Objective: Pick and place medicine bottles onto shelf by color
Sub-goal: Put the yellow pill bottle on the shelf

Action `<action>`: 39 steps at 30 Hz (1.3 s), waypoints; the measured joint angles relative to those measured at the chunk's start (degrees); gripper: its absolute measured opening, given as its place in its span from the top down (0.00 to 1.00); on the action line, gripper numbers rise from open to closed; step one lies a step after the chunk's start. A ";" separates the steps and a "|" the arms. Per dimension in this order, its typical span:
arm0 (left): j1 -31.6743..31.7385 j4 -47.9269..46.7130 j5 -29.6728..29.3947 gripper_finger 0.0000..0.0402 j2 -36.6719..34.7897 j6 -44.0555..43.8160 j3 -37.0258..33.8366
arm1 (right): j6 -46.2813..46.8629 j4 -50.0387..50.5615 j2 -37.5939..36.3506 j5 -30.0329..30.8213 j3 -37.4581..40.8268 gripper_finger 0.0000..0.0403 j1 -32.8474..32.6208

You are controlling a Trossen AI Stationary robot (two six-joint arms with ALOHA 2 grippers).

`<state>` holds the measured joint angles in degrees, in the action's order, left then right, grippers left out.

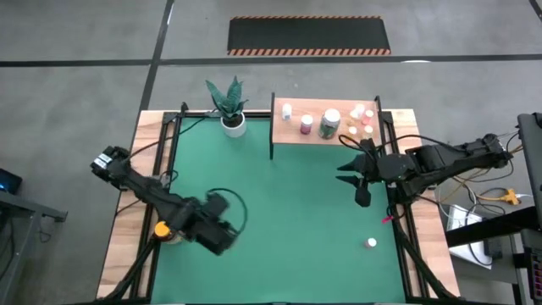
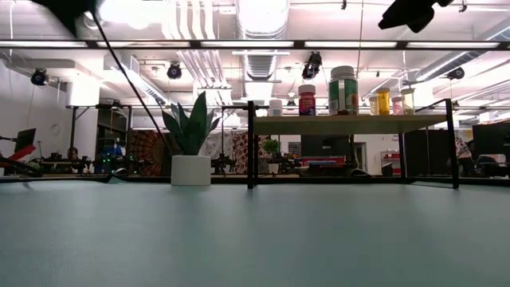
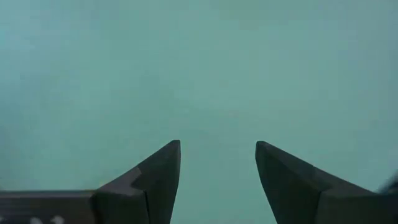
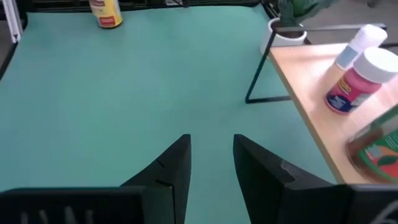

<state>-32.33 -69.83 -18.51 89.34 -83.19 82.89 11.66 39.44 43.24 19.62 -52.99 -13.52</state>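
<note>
Nearest the high camera, the right arm reached in over the right side of the green mat (image 1: pixel 288 220). The right claw (image 1: pixel 359 180) hung just in front of the shelf (image 1: pixel 296 134); in the right wrist view its two fingers (image 4: pixel 171 171) stood apart with bare mat showing between them, nothing gripped.

The left claw (image 1: pixel 222 227) was well above the near-left part of the mat. In the left wrist view its two fingers (image 3: pixel 158 171) were spread, released, only green mat between them.

Count on the shelf, high view: one white-capped bottle (image 1: pixel 287 110) at the left end; one pink bottle (image 1: pixel 306 124) with white cap; one larger greenish bottle (image 1: pixel 329 124) with white cap; a cluster of small bottles (image 1: pixel 362 119) at the right end, about four, exact number not resolvable. The low view showed the same row standing upright on the board, the greenish bottle tallest.

Off the shelf: one small white-capped bottle (image 1: pixel 372 243) alone on the mat, near-right, well apart from the right claw. One yellow-capped bottle (image 1: pixel 161 230) at the left edge of the tabletop (image 1: pixel 127 237), just beside the left arm; the right wrist view showed it standing upright.

One white pot with green plant (image 1: pixel 232 119) stood just left of the shelf. Two arms, two claws, both empty.
</note>
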 joint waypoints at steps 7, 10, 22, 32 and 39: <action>-4.50 -19.07 14.14 0.47 -2.54 -19.85 -0.62 | -3.00 -4.05 0.02 -0.11 1.67 0.72 -0.52; -5.59 -19.42 17.22 0.40 -3.74 -22.99 -3.23 | -4.17 -5.50 0.02 -0.11 2.76 0.73 -0.51; -9.94 -20.19 29.77 0.24 -6.67 -26.02 -13.38 | -3.78 -5.94 0.02 -0.31 5.35 0.75 -0.52; -13.41 -18.90 29.93 0.24 -8.97 -28.88 -19.22 | -3.78 -7.29 0.02 -0.31 6.64 0.75 -0.52; -13.54 -16.52 29.78 0.32 -9.12 -28.75 -20.57 | -3.76 -8.21 0.02 -0.31 7.10 0.76 -0.52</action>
<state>-45.87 -86.35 11.27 80.23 -111.94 62.33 7.90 31.23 43.27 19.31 -45.89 -14.04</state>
